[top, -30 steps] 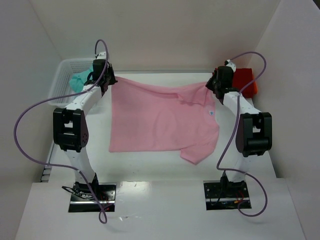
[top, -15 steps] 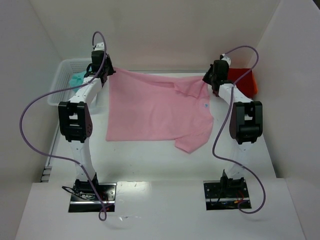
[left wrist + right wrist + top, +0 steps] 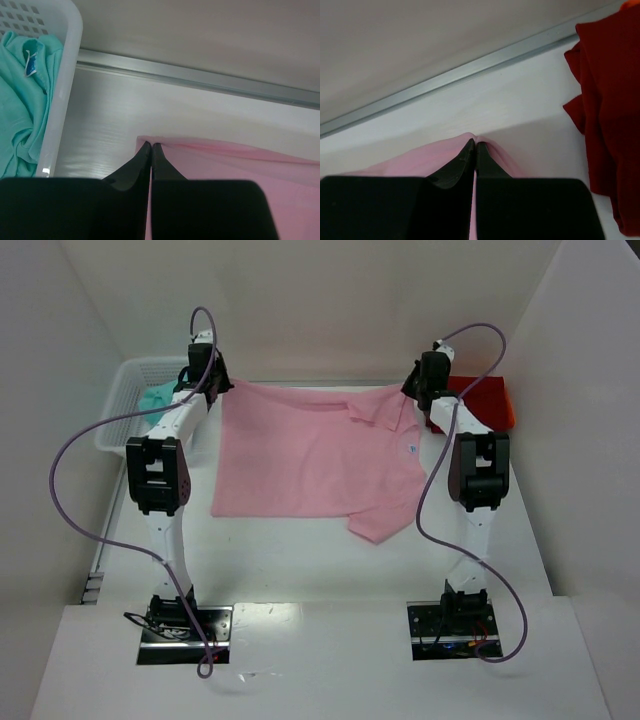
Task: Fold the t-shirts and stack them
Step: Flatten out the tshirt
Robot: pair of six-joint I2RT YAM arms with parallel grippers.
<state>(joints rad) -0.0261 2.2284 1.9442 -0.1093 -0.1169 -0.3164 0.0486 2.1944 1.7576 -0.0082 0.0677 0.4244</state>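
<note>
The light pink t-shirt (image 3: 315, 455) lies spread across the middle of the table, its far edge stretched between both grippers. My left gripper (image 3: 213, 385) is shut on its far left corner (image 3: 145, 142). My right gripper (image 3: 418, 387) is shut on its far right corner (image 3: 475, 139). One sleeve folds over near the front right. The teal t-shirt (image 3: 155, 396) lies crumpled in the basket and also shows in the left wrist view (image 3: 22, 100). The red t-shirt (image 3: 487, 400) lies at the back right and also shows in the right wrist view (image 3: 607, 115).
A white mesh basket (image 3: 125, 410) stands at the far left, its rim in the left wrist view (image 3: 67, 75). White walls enclose the table on three sides. A metal strip (image 3: 200, 77) runs along the back wall. Purple cables loop off both arms.
Both grippers have moved toward the back wall, carrying the pink shirt's far edge with them. The shirt has slid back and lies flatter and more stretched.
</note>
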